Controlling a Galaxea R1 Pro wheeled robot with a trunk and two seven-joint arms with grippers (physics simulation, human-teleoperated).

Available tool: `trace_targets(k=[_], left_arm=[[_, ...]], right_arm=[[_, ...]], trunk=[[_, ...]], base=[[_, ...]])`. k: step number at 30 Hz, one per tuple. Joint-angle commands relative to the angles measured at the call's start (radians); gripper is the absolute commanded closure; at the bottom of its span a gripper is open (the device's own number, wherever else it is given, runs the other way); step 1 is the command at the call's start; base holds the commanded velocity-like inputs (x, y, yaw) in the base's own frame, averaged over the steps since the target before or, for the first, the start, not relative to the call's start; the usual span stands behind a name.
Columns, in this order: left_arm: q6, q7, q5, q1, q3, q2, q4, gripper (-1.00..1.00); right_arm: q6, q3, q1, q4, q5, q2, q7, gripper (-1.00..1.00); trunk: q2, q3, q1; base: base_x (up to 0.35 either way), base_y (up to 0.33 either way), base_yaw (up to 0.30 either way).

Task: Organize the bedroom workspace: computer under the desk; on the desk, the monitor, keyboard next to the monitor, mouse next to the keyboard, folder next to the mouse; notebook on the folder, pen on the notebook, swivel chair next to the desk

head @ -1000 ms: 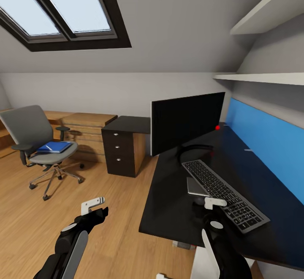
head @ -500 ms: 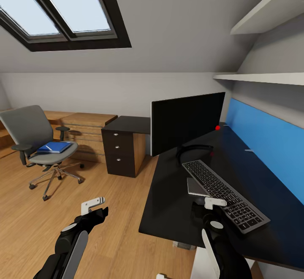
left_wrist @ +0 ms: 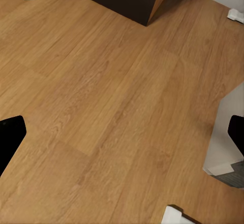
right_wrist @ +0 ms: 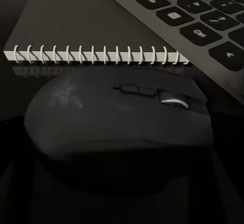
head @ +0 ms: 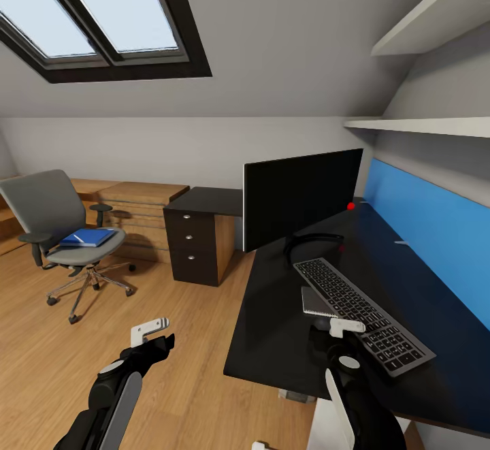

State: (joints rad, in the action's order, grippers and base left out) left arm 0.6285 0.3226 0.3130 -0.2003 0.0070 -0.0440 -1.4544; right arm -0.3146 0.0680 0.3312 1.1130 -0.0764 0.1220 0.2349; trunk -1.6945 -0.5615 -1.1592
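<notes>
1. Black desk [head: 286, 341] carries the monitor [head: 303, 195], with the keyboard [head: 361, 310] in front of it.
2. Spiral notebook [right_wrist: 76, 26] lies against the keyboard's [right_wrist: 203, 16] near edge; the mouse [right_wrist: 117, 117] sits just beside its wire binding.
3. Right gripper [head: 333, 341] hangs over the mouse; I cannot tell how its jaws stand.
4. Left gripper [head: 153, 338] hovers above the wooden floor [left_wrist: 112, 107], jaws wide, holding nothing.
5. Blue folder [head: 86, 237] rests on the swivel chair [head: 58, 225], well apart from the desk.
</notes>
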Motion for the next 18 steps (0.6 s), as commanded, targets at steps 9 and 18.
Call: trace_targets(k=[9, 18], left_arm=[[0.003, 0.006, 0.010, -0.001, 0.001, 0.000, -0.001, -1.00], [0.003, 0.006, 0.011, -0.001, 0.001, 0.000, -0.001, -1.00]], right_arm=[[-0.012, -0.005, 0.000, -0.057, -0.005, 0.001, -0.002, 1.00], [-0.012, -0.008, 0.000, -0.056, -0.005, 0.001, -0.003, 1.00]], trunk=[[-0.001, -0.001, 0.000], [-0.001, -0.001, 0.000]], base=[[0.000, 0.000, 0.000], [-0.185, 0.156, 0.000]])
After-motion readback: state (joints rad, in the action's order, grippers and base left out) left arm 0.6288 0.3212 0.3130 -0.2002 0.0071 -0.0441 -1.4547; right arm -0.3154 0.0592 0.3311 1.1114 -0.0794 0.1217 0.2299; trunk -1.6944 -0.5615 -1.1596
